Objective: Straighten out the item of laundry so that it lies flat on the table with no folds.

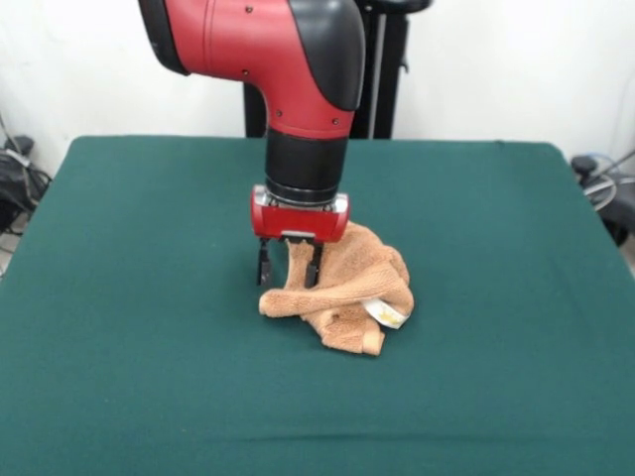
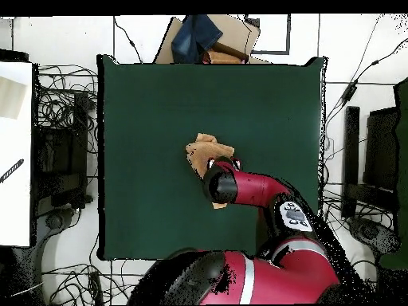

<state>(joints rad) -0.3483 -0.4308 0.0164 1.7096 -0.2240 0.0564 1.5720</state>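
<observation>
In the front view, the red and black arm [image 1: 288, 79] is seen coming down from the top of the picture, its wrist turned straight down over the middle of the tabletop [image 1: 129, 327]. The claw [image 1: 289, 266] is held vertically, its two dark fingers [image 1: 264, 266] parted, with a raised fold of the towel [image 1: 347, 293] standing between them. The fingers are not pressing that fold but merely straddling it.

The towel is found bunched in a crumpled heap near the tabletop's centre, mostly to the right of the claw and toward the camera. A rolled edge is stretched out below the fingers, and a small white label [image 1: 387, 312] is shown at the heap's right side.

In the overhead view, the arm [image 2: 255, 191] is laid across the towel [image 2: 205, 150], part of which is hidden beneath the wrist. At the tabletop's [image 2: 143, 119] far edge a cardboard box [image 2: 231, 36] is seen, with dark blue cloth [image 2: 195, 36] lying in it.
</observation>
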